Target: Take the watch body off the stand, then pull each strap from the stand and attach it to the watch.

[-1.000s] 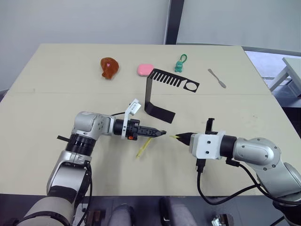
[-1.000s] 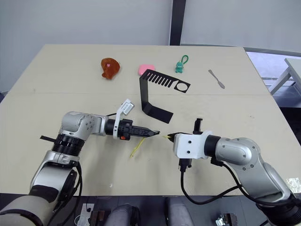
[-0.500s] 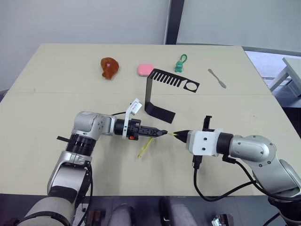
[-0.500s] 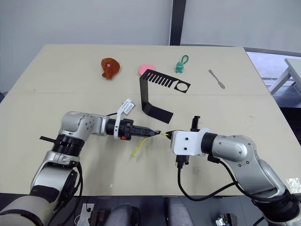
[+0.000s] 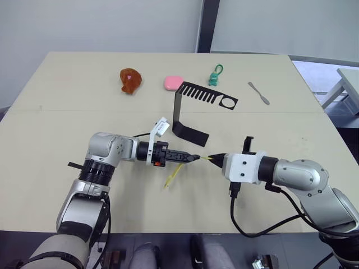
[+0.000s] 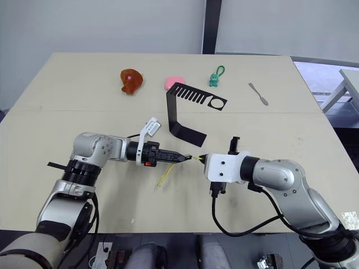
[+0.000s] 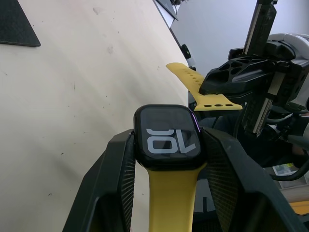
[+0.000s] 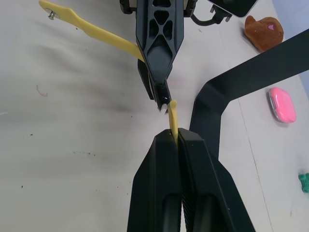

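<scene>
My left gripper (image 5: 193, 158) is shut on the watch body (image 7: 167, 136), a small black case with a lit screen, held above the table. One yellow strap (image 5: 171, 176) hangs from the case with its lower end in the air. My right gripper (image 5: 215, 159) is shut on the second yellow strap (image 8: 172, 116), whose free end points at the watch body and almost touches it. In the left wrist view that strap (image 7: 186, 77) lies just beyond the case. The black stand (image 5: 178, 109) stands behind both grippers with nothing on its slotted arm.
Along the far side of the table lie a brown toy (image 5: 129, 80), a pink object (image 5: 173, 83), a teal keychain figure (image 5: 215, 77) and a grey spatula (image 5: 258, 93). Bare table (image 5: 67, 129) lies around both arms.
My right gripper has moved left with its strap, closing the gap to the watch body. The left gripper has stayed nearly still.
</scene>
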Action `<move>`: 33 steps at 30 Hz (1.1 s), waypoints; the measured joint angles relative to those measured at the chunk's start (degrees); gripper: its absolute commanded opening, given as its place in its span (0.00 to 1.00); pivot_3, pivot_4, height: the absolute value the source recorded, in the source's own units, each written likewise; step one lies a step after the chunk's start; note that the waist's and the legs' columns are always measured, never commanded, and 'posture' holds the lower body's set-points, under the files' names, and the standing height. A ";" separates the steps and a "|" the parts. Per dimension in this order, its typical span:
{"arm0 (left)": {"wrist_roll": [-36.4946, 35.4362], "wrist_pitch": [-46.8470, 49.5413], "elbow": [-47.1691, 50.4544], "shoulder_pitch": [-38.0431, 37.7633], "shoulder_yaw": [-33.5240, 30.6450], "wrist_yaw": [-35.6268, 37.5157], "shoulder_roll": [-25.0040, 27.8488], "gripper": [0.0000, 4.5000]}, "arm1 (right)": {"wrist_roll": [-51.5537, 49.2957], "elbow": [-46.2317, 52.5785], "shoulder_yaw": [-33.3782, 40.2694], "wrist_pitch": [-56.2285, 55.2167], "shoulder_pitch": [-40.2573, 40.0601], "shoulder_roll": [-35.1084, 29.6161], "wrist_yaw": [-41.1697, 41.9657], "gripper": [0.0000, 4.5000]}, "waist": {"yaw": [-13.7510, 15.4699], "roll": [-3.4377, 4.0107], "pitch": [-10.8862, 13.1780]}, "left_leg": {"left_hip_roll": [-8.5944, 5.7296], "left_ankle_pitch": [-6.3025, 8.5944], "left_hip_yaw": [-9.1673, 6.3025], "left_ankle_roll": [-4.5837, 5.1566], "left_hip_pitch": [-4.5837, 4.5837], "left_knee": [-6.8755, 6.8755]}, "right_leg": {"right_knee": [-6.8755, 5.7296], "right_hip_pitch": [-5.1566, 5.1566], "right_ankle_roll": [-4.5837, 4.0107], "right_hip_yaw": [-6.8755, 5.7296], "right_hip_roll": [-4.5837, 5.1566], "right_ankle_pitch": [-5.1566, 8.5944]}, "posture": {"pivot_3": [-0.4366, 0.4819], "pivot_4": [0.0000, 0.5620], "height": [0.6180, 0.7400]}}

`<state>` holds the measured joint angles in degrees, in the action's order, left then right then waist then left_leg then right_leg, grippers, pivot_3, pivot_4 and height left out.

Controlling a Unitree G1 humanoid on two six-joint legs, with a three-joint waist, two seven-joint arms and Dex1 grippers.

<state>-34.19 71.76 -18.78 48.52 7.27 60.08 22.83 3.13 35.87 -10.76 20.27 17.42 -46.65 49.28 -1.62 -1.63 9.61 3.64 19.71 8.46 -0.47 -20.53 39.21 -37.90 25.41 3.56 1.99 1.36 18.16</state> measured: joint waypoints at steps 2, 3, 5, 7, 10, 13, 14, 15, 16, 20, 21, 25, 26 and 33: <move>-0.17 0.04 0.01 0.00 -0.04 -0.07 -0.07 0.35 | 0.07 0.00 0.00 0.02 0.00 0.02 0.00 0.00 | 0.00 0.00 0.00 | 0.00 0.00 0.00 0.00 0.00 0.00 | 0.00 0.00 0.00 0.00 0.00 0.00 | 0.48 0.27 1.00; -0.18 0.07 0.01 0.00 -0.06 -0.10 -0.13 0.35 | 0.13 -0.01 -0.01 0.04 0.01 0.06 0.00 0.00 | 0.00 0.00 0.00 | 0.00 0.00 0.00 0.00 0.00 0.00 | 0.00 0.00 0.00 0.00 0.00 0.00 | 0.48 0.27 1.00; -0.22 0.11 0.00 0.00 -0.10 -0.21 -0.19 0.35 | 0.23 -0.02 -0.03 0.05 0.02 0.09 0.00 0.00 | -0.01 0.00 0.00 | 0.00 0.00 0.00 0.00 0.00 0.00 | 0.00 0.00 0.00 0.00 0.00 0.00 | 0.48 0.27 1.00; -0.30 0.21 0.00 0.00 -0.40 -0.39 -0.25 0.35 | 0.25 -0.02 -0.03 0.05 0.02 0.09 0.00 0.00 | -0.01 0.00 0.00 | 0.00 0.00 0.00 0.00 0.00 0.00 | 0.00 0.00 0.00 0.00 0.00 0.00 | 0.48 0.27 1.00; -0.38 0.22 0.00 0.01 -0.69 -0.49 -0.25 0.35 | 0.26 -0.02 -0.03 0.05 0.01 0.09 0.00 0.00 | 0.00 0.00 0.00 | 0.00 0.00 0.00 0.00 0.00 0.00 | 0.00 0.00 0.00 0.00 0.00 0.00 | 0.48 0.27 1.00; -0.38 0.21 0.00 0.01 -0.69 -0.50 -0.25 0.35 | 0.26 -0.02 -0.03 0.05 0.00 0.09 0.00 0.00 | 0.00 0.00 0.00 | 0.00 0.00 0.00 0.00 0.00 0.00 | 0.00 0.00 0.00 0.00 0.00 0.00 | 0.48 0.27 1.00; -0.39 0.21 0.00 0.01 -0.69 -0.51 -0.25 0.35 | 0.25 -0.02 -0.03 0.05 0.00 0.09 0.00 0.00 | 0.00 0.00 0.00 | 0.00 0.00 0.00 0.00 0.00 0.00 | 0.00 0.00 0.00 0.00 0.00 0.00 | 0.48 0.27 1.00; -0.38 0.20 0.00 0.01 -0.69 -0.51 -0.25 0.35 | 0.25 -0.01 -0.03 0.05 0.00 0.09 0.00 0.00 | -0.01 0.00 0.00 | 0.00 0.00 0.00 0.00 0.00 0.00 | 0.00 0.00 0.00 0.00 0.00 0.00 | 0.48 0.27 1.00; -0.39 0.21 0.00 0.01 -0.69 -0.51 -0.25 0.35 | 0.25 -0.02 -0.03 0.05 0.00 0.09 0.00 0.00 | -0.01 0.00 0.00 | 0.00 0.00 0.00 0.00 0.00 0.00 | 0.00 0.00 0.00 0.00 0.00 0.00 | 0.48 0.27 1.00; -0.50 0.30 0.00 0.01 -0.76 -0.52 -0.28 0.35 | 0.27 -0.05 -0.03 0.04 0.01 0.09 0.00 0.00 | 0.00 0.00 0.00 | 0.00 0.00 0.00 0.00 0.00 0.00 | 0.00 0.00 0.00 0.00 0.00 0.00 | 0.48 0.27 1.00; -0.56 0.36 0.00 0.01 -0.78 -0.53 -0.30 0.35 | 0.30 -0.10 -0.03 0.04 0.01 0.09 0.00 0.00 | 0.00 0.00 0.00 | 0.00 0.00 0.00 0.00 0.00 0.00 | 0.00 0.00 0.00 0.00 0.00 0.00 | 0.48 0.27 1.00; -0.68 0.69 0.03 0.01 -1.43 -0.60 -0.45 0.35 | 0.34 -0.12 -0.03 0.05 0.00 0.10 0.00 0.00 | -0.02 0.00 0.00 | 0.00 0.00 0.00 0.00 0.00 0.00 | 0.00 0.00 0.00 0.00 0.00 0.00 | 0.48 0.27 1.00; -0.72 0.75 0.03 0.01 -1.60 -0.63 -0.49 0.35 | 0.34 -0.12 -0.03 0.05 0.00 0.10 0.00 0.00 | -0.01 0.00 0.00 | 0.00 0.00 0.00 0.00 0.00 0.00 | 0.00 0.00 0.00 0.00 0.00 0.00 | 0.48 0.27 1.00; -2.08 2.19 0.08 0.01 -2.78 -1.74 -1.99 0.35 | 0.46 -0.14 -0.03 0.06 0.01 0.37 -0.01 0.00 | 0.00 0.00 0.00 | 0.00 0.00 0.00 0.00 0.00 0.00 | -0.01 0.00 0.00 0.00 0.00 0.00 | 0.48 0.27 1.00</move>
<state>-36.26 73.96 -18.70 48.53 4.49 58.35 20.84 3.60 35.73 -10.79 20.33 17.43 -46.28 49.26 -1.62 -1.63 9.61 3.64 19.71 8.46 -0.47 -20.53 39.21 -37.91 25.41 3.56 2.00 1.37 18.16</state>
